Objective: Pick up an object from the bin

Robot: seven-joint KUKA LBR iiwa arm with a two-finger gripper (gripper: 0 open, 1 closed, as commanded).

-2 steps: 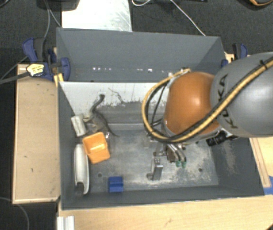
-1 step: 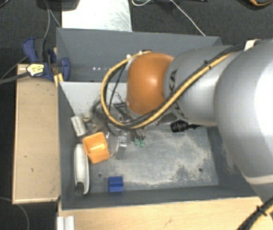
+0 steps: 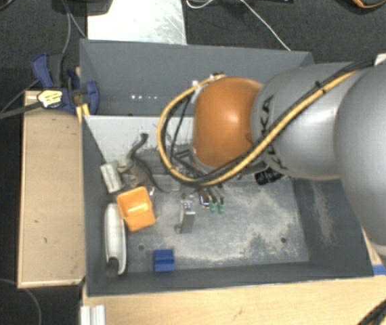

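Grey oblong piece [image 3: 187,217], small, lies tilted on bin [image 3: 294,263] floor, approx mid-bin, a bit left of centre.

Camera view:
- Arm [image 3: 335,120] comes in from rt and covers upper rt of bin.
- Orange cover [image 3: 223,120] at wrist, w/ cables [image 3: 169,147] looped round its left side.
- Gripper [image 3: 203,199] hangs below the cover, low over the floor, just above & rt of grey oblong piece. Contact btwn them: cannot tell.
- Pincer state: cannot tell, mostly hidden under cover & cables.
- Two green bits [image 3: 217,208] just by gripper's lower rt. Loose or part of the tool: unclear.

Others, all on left side of bin:
- Orange block [image 3: 136,208] w/ paler top face, near the grey piece but apart from it.
- White curved thing [image 3: 114,239] along left wall, touching or just beside orange block's lower left.
- Blue block [image 3: 163,260] near front wall, on its own, well apart from gripper.
- Dark tangle [image 3: 139,166], wire-like, toward back-left, above orange block.
- Pale tab [image 3: 110,176] just beside the tangle, at left wall.

Floor rt of gripper: scuffed grey metal.
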